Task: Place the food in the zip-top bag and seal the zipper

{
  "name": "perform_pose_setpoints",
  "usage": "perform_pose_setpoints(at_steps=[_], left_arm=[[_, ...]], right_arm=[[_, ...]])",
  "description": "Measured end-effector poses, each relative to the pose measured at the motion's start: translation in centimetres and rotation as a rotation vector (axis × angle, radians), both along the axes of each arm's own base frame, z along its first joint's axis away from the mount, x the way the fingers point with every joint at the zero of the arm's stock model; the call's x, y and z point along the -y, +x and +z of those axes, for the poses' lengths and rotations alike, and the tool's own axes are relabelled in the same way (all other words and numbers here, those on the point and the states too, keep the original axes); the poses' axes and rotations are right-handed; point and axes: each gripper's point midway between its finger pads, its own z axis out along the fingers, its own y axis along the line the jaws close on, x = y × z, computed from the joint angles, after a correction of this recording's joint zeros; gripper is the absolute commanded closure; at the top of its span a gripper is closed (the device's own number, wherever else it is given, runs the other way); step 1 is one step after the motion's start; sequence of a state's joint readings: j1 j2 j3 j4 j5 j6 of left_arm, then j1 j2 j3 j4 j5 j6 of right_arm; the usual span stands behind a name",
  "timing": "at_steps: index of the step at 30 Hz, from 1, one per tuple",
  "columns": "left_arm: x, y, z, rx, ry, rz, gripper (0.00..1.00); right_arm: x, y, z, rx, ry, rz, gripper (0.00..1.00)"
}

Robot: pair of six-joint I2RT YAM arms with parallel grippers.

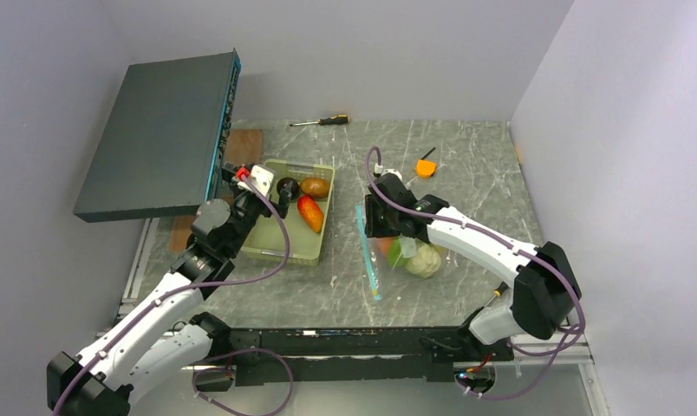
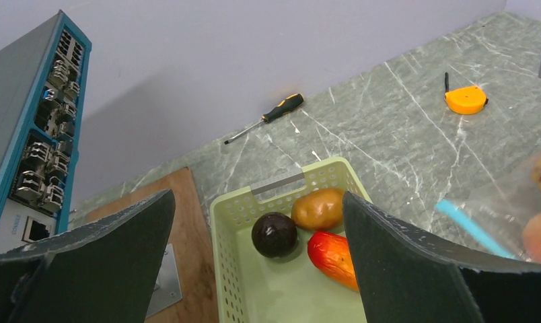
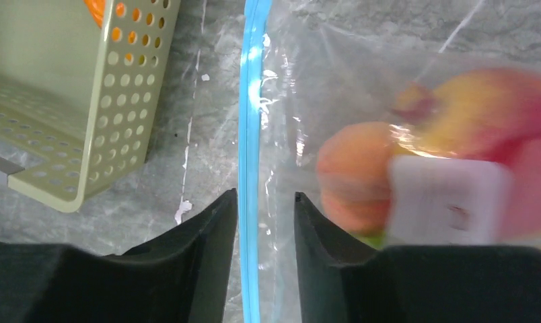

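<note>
The job is sitting partway. Nearest, the bag (image 3: 335, 67) is lying on the surface (image 1: 466, 165), holding several pieces of food (image 3: 352, 175). The right claw (image 3: 266, 195) is straddling its blue zipper (image 3: 251, 134), jaws slightly apart and not pinching. Farther back, the left claw (image 2: 258, 198), spread wide and empty, is hovering over the tray (image 2: 281, 293), where three pieces are waiting. The sealing is probably not finished.
</note>
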State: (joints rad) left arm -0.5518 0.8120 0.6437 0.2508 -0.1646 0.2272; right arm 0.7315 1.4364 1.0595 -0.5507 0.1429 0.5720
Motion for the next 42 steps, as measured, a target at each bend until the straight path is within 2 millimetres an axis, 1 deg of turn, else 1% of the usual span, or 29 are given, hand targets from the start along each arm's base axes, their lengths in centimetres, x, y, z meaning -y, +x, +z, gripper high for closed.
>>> perform_pose_setpoints(at_steps=[4, 7, 10, 13, 16, 19, 21, 22, 24, 26, 29, 31, 33, 35, 39, 42], left_arm=[[-0.1, -0.2, 0.2, 0.012, 0.011, 0.009, 0.00], [-0.1, -0.5, 0.6, 0.029, 0.019, 0.008, 0.00], [0.2, -1.1, 0.9, 0.038, 0.025, 0.001, 0.00], [0.6, -1.6, 1.1, 0.017, 0.030, -0.001, 0.00], [0.6, -2.0, 1.9, -0.013, 0.000, 0.003, 0.00], [-0.1, -2.9, 4.2, -0.042, -0.082, 0.015, 0.00], [-1.0, -4.3, 7.0, -0.036, -0.165, 0.016, 0.00], [-1.6, -5.2, 8.8, -0.023, -0.213, 0.014, 0.00], [-3.0, -7.0, 11.7, 0.009, -0.292, 0.011, 0.00], [-4.8, -9.5, 14.6, 0.050, -0.373, 0.003, 0.00], [-7.8, -13.4, 18.0, 0.126, -0.489, -0.015, 0.00], [-9.4, -15.6, 19.4, 0.170, -0.548, -0.030, 0.00], [-10.6, -17.4, 20.1, 0.200, -0.586, -0.048, 0.00], [-11.2, -18.6, 20.5, 0.215, -0.600, -0.067, 0.00], [-11.4, -19.9, 21.3, 0.217, -0.597, -0.104, 0.00], [-11.4, -20.3, 21.4, 0.220, -0.602, -0.122, 0.00]], right_arm=[[-0.3, -0.1, 0.4, 0.019, 0.029, 0.020, 0.37], [-0.2, -0.4, 1.5, 0.050, 0.046, 0.038, 0.29], [0.1, -0.6, 3.5, 0.104, 0.074, 0.052, 0.19], [0.7, -0.8, 6.3, 0.174, 0.101, 0.055, 0.10], [2.0, -1.0, 10.1, 0.274, 0.127, 0.042, 0.01], [3.8, -1.6, 14.9, 0.400, 0.170, 0.016, 0.00], [5.3, -2.3, 18.3, 0.496, 0.209, -0.008, 0.00], [6.2, -2.8, 20.0, 0.546, 0.227, -0.019, 0.00], [7.9, -3.8, 22.6, 0.630, 0.254, -0.042, 0.00], [9.6, -4.6, 24.5, 0.699, 0.262, -0.064, 0.00], [12.2, -5.9, 27.0, 0.795, 0.264, -0.104, 0.00], [14.1, -6.9, 28.7, 0.858, 0.269, -0.134, 0.00], [16.0, -8.2, 30.3, 0.914, 0.279, -0.165, 0.00], [17.6, -9.4, 31.7, 0.959, 0.300, -0.191, 0.00], [20.6, -11.6, 33.7, 1.037, 0.348, -0.254, 0.00], [22.2, -12.4, 34.4, 1.064, 0.362, -0.303, 0.00]])
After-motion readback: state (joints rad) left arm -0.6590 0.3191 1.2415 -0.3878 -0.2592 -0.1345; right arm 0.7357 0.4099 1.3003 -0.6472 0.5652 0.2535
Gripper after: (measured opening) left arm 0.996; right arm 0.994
